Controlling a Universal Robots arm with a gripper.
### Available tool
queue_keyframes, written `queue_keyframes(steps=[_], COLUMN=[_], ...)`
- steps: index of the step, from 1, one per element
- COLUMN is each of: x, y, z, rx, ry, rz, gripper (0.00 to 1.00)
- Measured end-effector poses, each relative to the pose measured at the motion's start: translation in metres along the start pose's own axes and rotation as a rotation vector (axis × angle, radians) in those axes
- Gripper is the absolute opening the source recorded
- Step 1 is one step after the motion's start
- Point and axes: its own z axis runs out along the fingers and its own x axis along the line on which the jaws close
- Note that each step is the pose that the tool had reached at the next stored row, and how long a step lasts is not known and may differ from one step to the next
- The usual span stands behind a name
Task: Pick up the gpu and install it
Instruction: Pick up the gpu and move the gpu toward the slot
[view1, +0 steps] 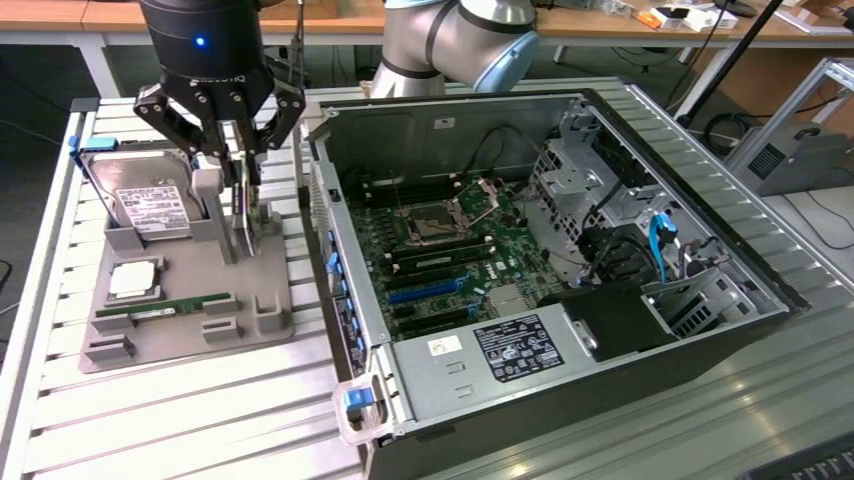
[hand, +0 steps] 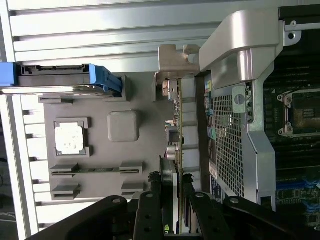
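The gpu (view1: 238, 215) stands on edge over the grey fixture tray (view1: 187, 335), in the exterior view's left. It is a thin card with a silver bracket, and its lower end is at the tray's surface. My gripper (view1: 234, 158) comes down on it from above, shut on the card's upper edge with a finger on each face. In the wrist view the gpu (hand: 174, 130) appears edge-on, running away from my gripper (hand: 172, 200). The open computer case (view1: 441, 120) lies beside the tray, its motherboard slots (view1: 427, 285) exposed.
On the tray lie a silver hard drive (view1: 147, 205), a square processor chip (view1: 134, 280) and a slim green memory stick (view1: 167, 308). The case wall (hand: 235, 55) rises close beside the card. A slatted metal table (view1: 174, 420) carries everything.
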Motion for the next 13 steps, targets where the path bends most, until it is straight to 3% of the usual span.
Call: queue_keyframes(steps=[13], x=[0.000], y=[-0.0002], z=[-0.0116], rx=[0.0000], ry=[0.0000], rz=[0.000], gripper=[0.27])
